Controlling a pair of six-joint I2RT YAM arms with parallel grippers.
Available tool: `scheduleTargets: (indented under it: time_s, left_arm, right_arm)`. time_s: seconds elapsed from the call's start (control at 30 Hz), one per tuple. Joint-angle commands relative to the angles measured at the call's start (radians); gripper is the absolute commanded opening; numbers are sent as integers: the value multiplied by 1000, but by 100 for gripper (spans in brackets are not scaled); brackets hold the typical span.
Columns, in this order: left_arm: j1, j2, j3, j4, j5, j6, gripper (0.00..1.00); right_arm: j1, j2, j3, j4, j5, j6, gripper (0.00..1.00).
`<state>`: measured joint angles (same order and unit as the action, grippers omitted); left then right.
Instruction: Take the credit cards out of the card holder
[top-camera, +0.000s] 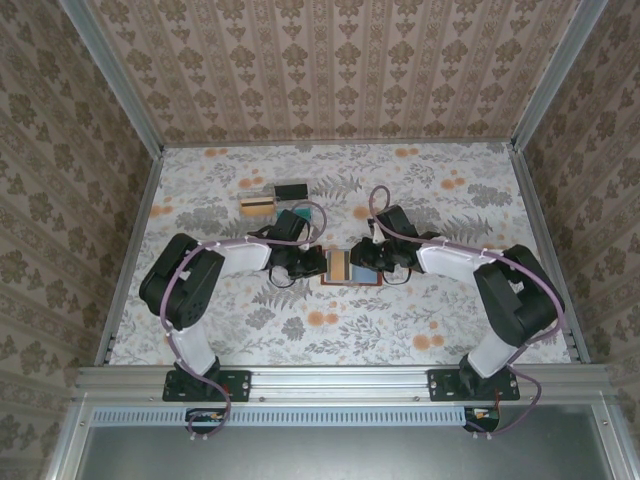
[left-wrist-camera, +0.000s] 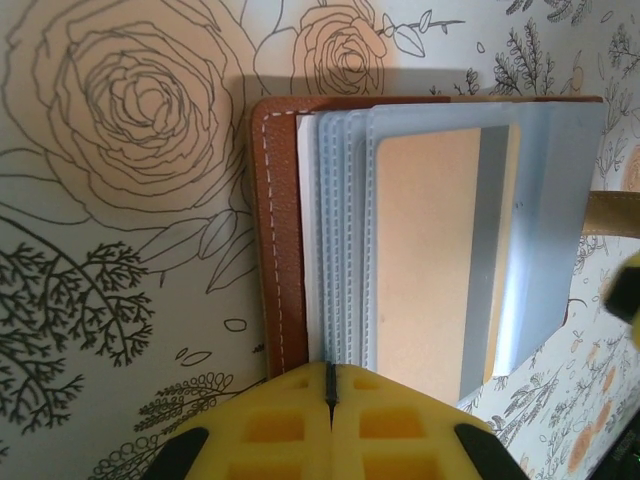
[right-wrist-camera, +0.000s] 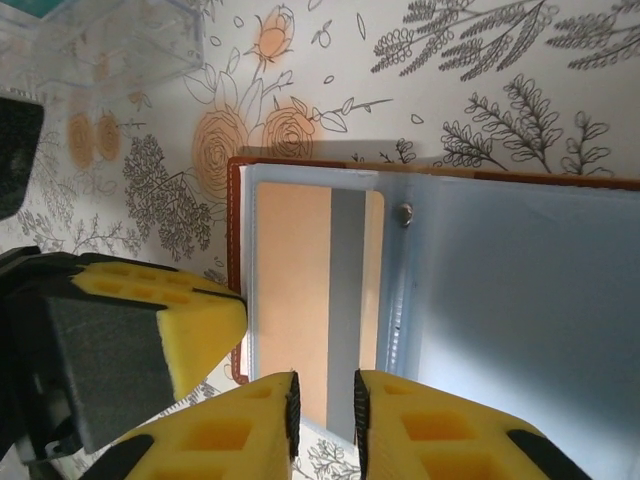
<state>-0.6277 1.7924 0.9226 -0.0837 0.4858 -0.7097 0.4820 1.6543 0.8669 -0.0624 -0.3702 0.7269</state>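
Gaping stitched leather holder (left-wrist-camera: 275, 230), tan card (left-wrist-camera: 425, 260), seemingly plastic.

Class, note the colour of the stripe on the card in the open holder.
Grey stripe on a tan card; left wrist view.

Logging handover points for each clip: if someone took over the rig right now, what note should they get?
Left gripper: shut, at the edge of the open card holder.
Right gripper: slightly open, hovering above the tan card, which sits inside the holder.
Done: the holder lies open between the arms; what looks like a second tan card lies farther back on the left.
Left: pull the tucked card out.
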Motion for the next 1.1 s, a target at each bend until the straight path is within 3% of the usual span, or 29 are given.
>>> scheduleTargets:
  time_s: [0.0,0.63,1.07]
  left_arm:
    - [-9,20,29,-40,-11,24,6]
    - [-19,23,39,-60,-17,24,3]
    - [-26,18,40,-64,-22,24,2]
  right_arm:
    - [-9,32,-12,48,-54,32,25]
    - [-34,119,-42,144,-143,68,18]
    - [-33,128,-36,116,-142,59,12]
